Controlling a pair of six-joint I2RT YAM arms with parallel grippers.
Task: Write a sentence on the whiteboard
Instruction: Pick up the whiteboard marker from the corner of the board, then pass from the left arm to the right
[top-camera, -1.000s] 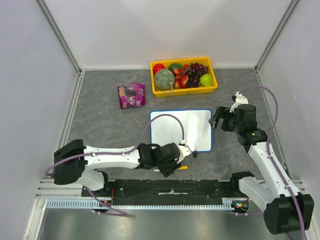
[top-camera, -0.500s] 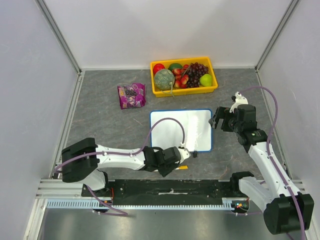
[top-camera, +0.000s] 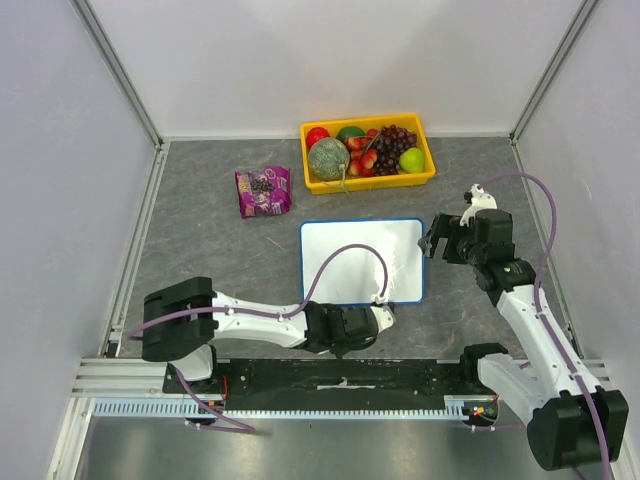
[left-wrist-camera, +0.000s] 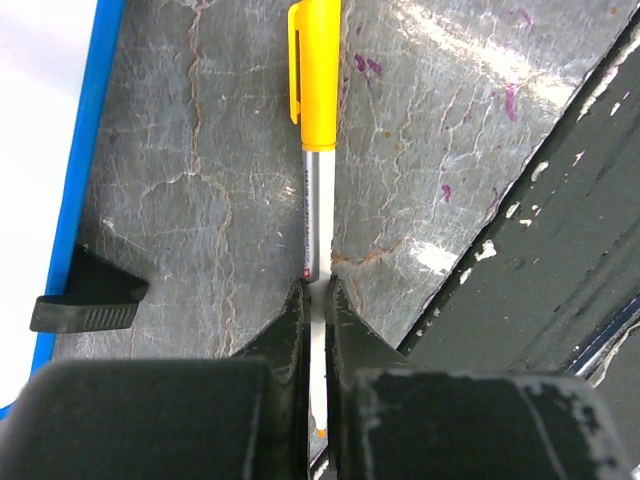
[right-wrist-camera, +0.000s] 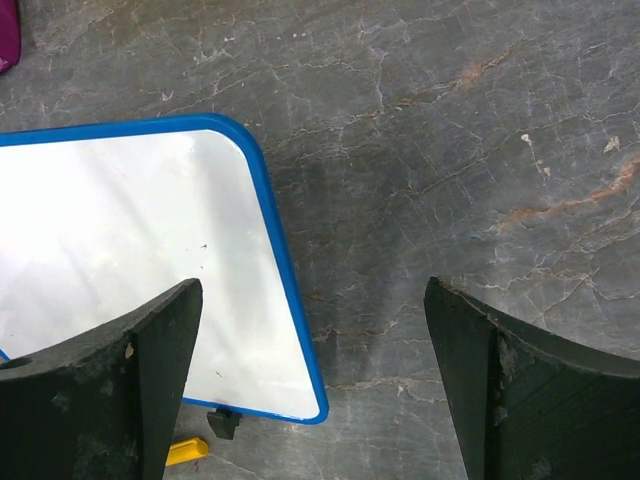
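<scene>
The step in hand is picking up the marker (left-wrist-camera: 317, 170). It lies on the counter (top-camera: 220, 260) just beside the near edge of the whiteboard (top-camera: 361, 260), and the left gripper (left-wrist-camera: 318, 290) is clenched on its silver barrel. The whiteboard lies flat, with no writing on its face. The right gripper (right-wrist-camera: 312, 300) hangs released above the whiteboard's right edge. Next, I judge, the marker must be lifted and its orange cap pulled off, probably by the right gripper. A second ago the left gripper stood apart over the marker, farther from the whiteboard's near right corner; whiteboard and right arm are unchanged.
</scene>
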